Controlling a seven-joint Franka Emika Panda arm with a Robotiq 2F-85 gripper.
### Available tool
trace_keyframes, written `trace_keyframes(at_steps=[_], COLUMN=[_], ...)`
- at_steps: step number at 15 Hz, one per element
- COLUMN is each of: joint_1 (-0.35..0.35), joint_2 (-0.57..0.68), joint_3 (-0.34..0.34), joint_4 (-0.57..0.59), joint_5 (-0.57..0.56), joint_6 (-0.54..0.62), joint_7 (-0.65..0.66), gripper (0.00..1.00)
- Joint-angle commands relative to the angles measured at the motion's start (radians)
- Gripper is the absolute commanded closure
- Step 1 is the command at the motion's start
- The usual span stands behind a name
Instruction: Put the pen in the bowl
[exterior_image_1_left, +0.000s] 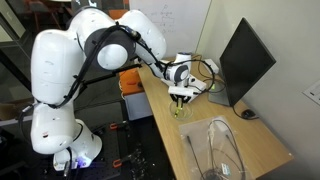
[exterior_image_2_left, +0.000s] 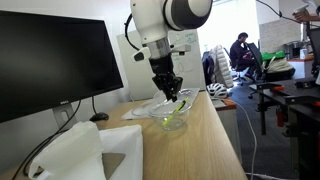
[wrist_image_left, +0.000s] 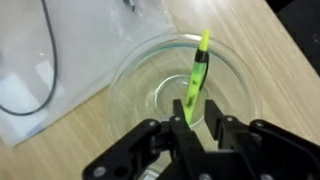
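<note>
The yellow-green pen (wrist_image_left: 196, 75) lies slanted inside the small clear bowl (wrist_image_left: 135, 70), its upper end resting on the far rim and its lower end at the bowl's middle. My gripper (wrist_image_left: 200, 128) hovers just above the bowl with its fingers apart. The pen's lower end sits beside one fingertip, and a gap wider than the pen shows between the fingers. In an exterior view the gripper (exterior_image_2_left: 172, 92) points down over the bowl (exterior_image_2_left: 182, 122), with the pen (exterior_image_2_left: 173, 111) green inside it. The other exterior view shows the gripper (exterior_image_1_left: 181, 97) above the bowl (exterior_image_1_left: 182, 110).
The bowl stands on a wooden desk (wrist_image_left: 60, 140) beside a clear plastic sheet with a black cable (wrist_image_left: 45, 60). A dark monitor (exterior_image_1_left: 245, 60) stands behind it. The desk edge is close by (exterior_image_2_left: 232, 140).
</note>
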Motion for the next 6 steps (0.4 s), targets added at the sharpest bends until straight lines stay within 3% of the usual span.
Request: trace_keyframes(at_steps=[1, 6], joint_1=[0.012, 0.001], joint_2=[-0.043, -0.142], joint_3=[-0.011, 0.023], joint_4=[-0.012, -0.051], joint_5=[-0.014, 0.020], joint_6=[-0.029, -0.056], joint_7=[0.082, 0.055], gripper=[0.38, 0.02])
